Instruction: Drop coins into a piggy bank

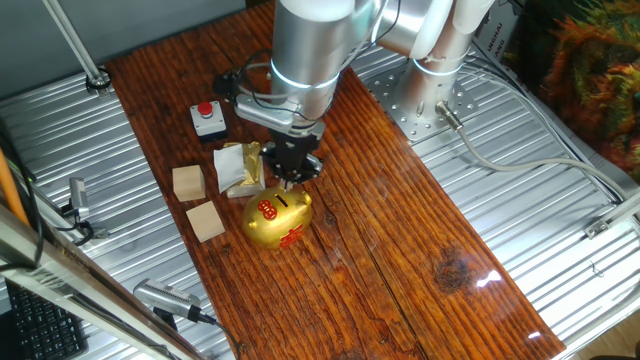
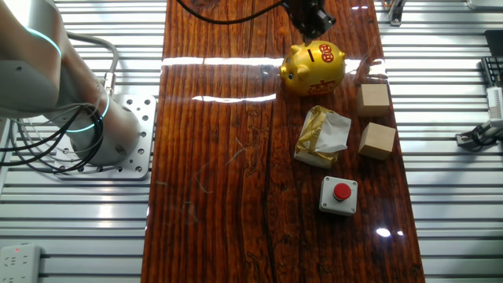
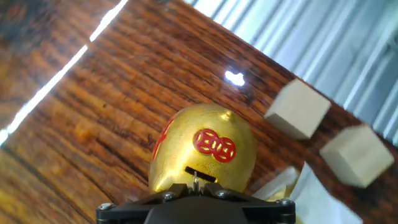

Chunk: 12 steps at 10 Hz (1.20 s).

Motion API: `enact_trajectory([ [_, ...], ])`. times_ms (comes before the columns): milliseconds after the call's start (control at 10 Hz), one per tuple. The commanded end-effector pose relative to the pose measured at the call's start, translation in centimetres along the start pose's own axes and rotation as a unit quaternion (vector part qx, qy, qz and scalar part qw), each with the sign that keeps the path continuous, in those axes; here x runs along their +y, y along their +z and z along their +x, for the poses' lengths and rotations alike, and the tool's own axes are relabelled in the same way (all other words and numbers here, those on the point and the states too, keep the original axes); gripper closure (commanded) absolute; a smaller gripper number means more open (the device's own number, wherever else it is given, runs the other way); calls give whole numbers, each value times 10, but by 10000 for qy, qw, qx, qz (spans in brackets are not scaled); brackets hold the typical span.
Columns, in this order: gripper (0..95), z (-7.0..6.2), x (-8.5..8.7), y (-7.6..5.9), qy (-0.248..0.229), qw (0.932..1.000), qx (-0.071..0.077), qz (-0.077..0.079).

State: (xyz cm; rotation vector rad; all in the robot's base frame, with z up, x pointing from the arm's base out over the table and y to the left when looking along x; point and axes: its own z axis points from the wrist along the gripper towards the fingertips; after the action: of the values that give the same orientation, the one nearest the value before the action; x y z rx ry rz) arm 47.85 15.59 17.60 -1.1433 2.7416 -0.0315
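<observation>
The gold piggy bank (image 1: 279, 220) stands on a glossy, dark-grained wooden board (image 1: 420, 250) laid over ribbed metal tabletops (image 1: 100, 180), and the black gripper (image 1: 297, 172) hangs just above its back, at the dark slot (image 3: 200, 175); whether the fingers are apart or together cannot be told. Beside the piggy bank lie a white-and-gold foil wrapper (image 2: 321, 137) and two tan wooden cubes (image 2: 373, 100) (image 2: 377, 140). Beyond the wrapper, farther from the piggy bank, sits a grey box with a red push button (image 2: 339, 194).

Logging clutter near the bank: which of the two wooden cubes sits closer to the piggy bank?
The wooden cube nearest the piggy bank, just across a small gap from its side. The other cube lies farther off, beside the foil wrapper.
</observation>
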Motion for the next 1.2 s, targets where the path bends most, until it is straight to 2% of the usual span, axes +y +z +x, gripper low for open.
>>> enact_trajectory([
  [100,950,0,0,0,-404,9992,43,-66],
  [300,950,0,0,0,-499,9987,-11,-136],
  [600,950,0,0,0,-619,9980,-29,-113],
  [1100,950,2,0,1,-750,9972,-4,23],
  [1200,950,4,0,0,-744,9972,-77,75],
])
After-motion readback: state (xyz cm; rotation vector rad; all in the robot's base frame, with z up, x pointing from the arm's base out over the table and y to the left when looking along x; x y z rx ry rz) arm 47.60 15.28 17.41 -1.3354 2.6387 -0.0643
